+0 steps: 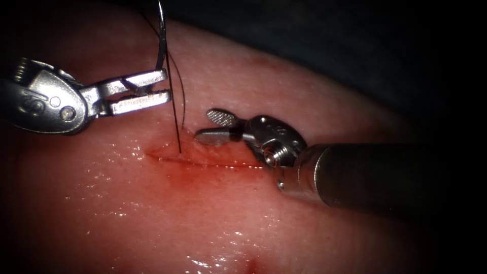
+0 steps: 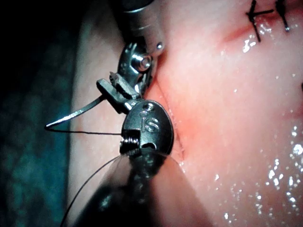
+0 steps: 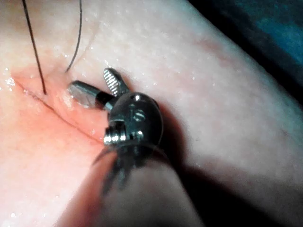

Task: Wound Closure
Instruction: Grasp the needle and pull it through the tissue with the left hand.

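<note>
The right tool [image 1: 215, 127] lies nearest the endoscope, its thick shaft coming in from the right and its two jaws spread apart, grasping nothing. The lower jaw rests on or just above the tissue [image 1: 314, 96] beside the upper edge of the cut [image 1: 203, 161]; the right wrist view shows the same parted jaws [image 3: 94, 87] close to the wound's lip.

The left tool [image 1: 147, 90] sits above and left of the cut, its jaws clenched on the needle [image 1: 162, 35]. The grip is near one end of the curve, and the rest of the steel rises out of the picture's top edge. The needle is clear of the tissue. In the left wrist view the thread end [image 2: 71, 117] sticks out sideways from the closed jaws [image 2: 118, 92].

The thread [image 1: 174, 106] drops from the left tool as a straight dark line and enters the tissue at the cut's upper lip, towards its left end; a second, slacker strand curves down just beside it. Red fluid [image 1: 213, 170] stains the cut and the flesh below it.

This reads as a stitch partly made, with thread through the tissue and the needle lifted free. The next move likely calls for drawing the slack through evenly, keeping the pull gentle so the thread does not tear the lip.
</note>
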Tool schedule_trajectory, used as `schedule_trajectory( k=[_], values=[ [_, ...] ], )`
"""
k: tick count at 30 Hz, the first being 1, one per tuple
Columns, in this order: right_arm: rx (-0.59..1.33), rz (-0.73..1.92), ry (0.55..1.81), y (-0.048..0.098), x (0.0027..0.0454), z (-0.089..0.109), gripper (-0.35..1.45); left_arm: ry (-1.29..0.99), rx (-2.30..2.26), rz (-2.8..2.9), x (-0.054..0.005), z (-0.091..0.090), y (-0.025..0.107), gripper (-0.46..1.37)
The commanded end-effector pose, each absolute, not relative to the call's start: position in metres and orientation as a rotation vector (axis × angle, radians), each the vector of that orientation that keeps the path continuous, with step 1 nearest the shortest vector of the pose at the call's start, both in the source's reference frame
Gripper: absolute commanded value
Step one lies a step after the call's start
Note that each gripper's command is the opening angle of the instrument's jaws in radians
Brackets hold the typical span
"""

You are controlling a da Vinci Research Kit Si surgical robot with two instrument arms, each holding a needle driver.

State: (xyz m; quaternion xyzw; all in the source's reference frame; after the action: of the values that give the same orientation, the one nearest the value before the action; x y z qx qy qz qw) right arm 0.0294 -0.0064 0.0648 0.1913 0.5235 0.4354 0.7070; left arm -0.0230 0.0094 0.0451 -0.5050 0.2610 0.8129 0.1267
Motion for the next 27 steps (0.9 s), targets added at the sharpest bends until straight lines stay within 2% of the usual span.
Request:
schedule_trajectory(
  k=[1,8,27],
  values=[
    [0.426,0.966,1.163,-0.0064,0.0294,0.0648,0.48,0.765,-1.454,2.371,-0.0228,0.0452,0.0094,-0.35],
    [0.427,0.965,1.163,-0.0064,0.0294,0.0648,0.48,0.815,-1.430,2.384,-0.0218,0.0467,0.0088,-0.35],
    [0.423,0.945,1.164,-0.0064,0.0294,0.0647,0.48,0.767,-1.444,2.385,-0.0222,0.0480,0.0075,-0.35]
  ],
)
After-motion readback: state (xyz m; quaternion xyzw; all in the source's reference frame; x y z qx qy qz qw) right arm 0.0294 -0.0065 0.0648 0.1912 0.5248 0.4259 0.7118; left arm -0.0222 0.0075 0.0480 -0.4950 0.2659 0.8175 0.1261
